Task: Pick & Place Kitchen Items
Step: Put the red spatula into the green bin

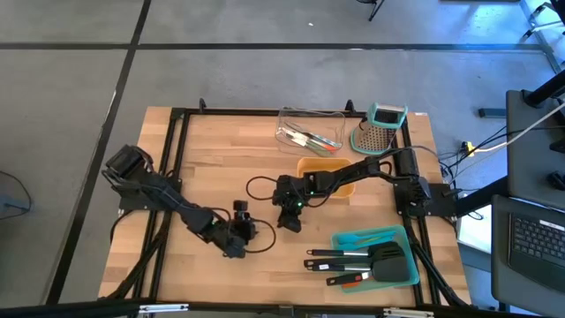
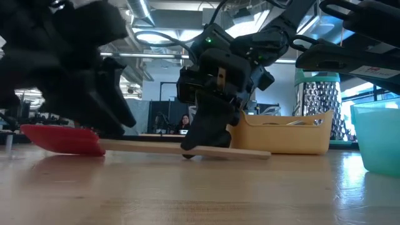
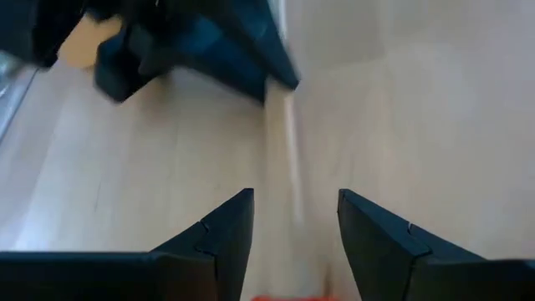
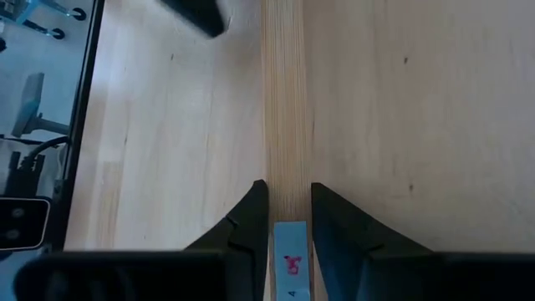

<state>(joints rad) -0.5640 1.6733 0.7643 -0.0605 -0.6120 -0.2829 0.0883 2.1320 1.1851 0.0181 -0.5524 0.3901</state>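
The right pincer (image 4: pixel 288 219) is grasping the wooden handle (image 4: pixel 287 109) of a red spatula (image 2: pixel 62 139), its two fingers (image 4: pixel 247 221) pressing against either side of the handle near a small blue label (image 4: pixel 292 259). In the low view the spatula is lying flat on the table (image 2: pixel 200 194), the red blade at one end and the handle running under the right pincer (image 2: pixel 203 140).

The left pincer (image 3: pixel 294 238) is standing released, its fingers (image 3: pixel 219 238) spread apart on either side of the same handle (image 3: pixel 284 150) without touching it, with a sliver of red showing at the edge between them. In the high view the left pincer (image 1: pixel 240 231) is sitting near the middle of the table (image 1: pixel 221 168), just beside the right pincer (image 1: pixel 289 212).

A teal tray (image 1: pixel 353 240) at the table's near right corner is holding several black utensils (image 1: pixel 371 261). An orange tray (image 1: pixel 313 165) is lying behind the right arm, a clear tray (image 1: pixel 311 124) with a few utensils (image 1: pixel 307 139) beyond it, and a steel grater (image 1: pixel 381 128) beside that.
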